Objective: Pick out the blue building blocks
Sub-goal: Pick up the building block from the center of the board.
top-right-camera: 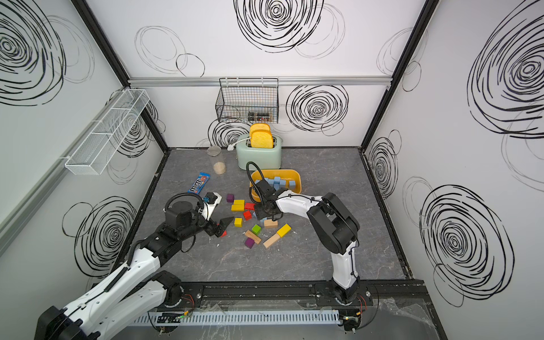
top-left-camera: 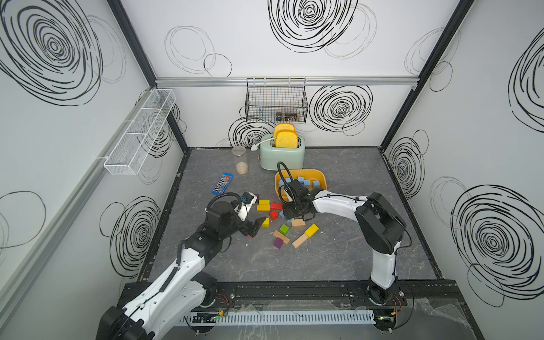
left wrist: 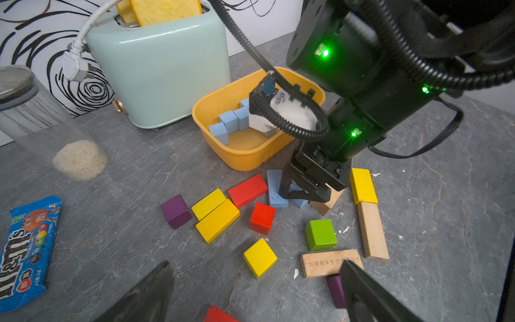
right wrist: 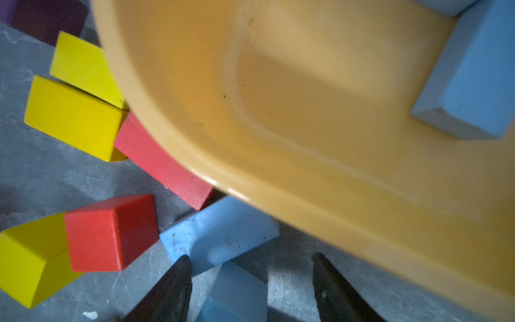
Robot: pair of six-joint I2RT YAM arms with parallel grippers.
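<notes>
Brick (right wrist: 220,237) in blue lies flat, long axis pointing at the yellow bin (right wrist: 278,117). We find the right gripper (right wrist: 250,256) part-open astride a blue block (right wrist: 234,292), the left gripper (left wrist: 256,264) wide.

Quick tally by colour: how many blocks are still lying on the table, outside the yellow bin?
yellow blocks: 4
red blocks: 3
plain wood blocks: 3
purple blocks: 2
blue blocks: 2
green blocks: 1
Total: 15
</notes>
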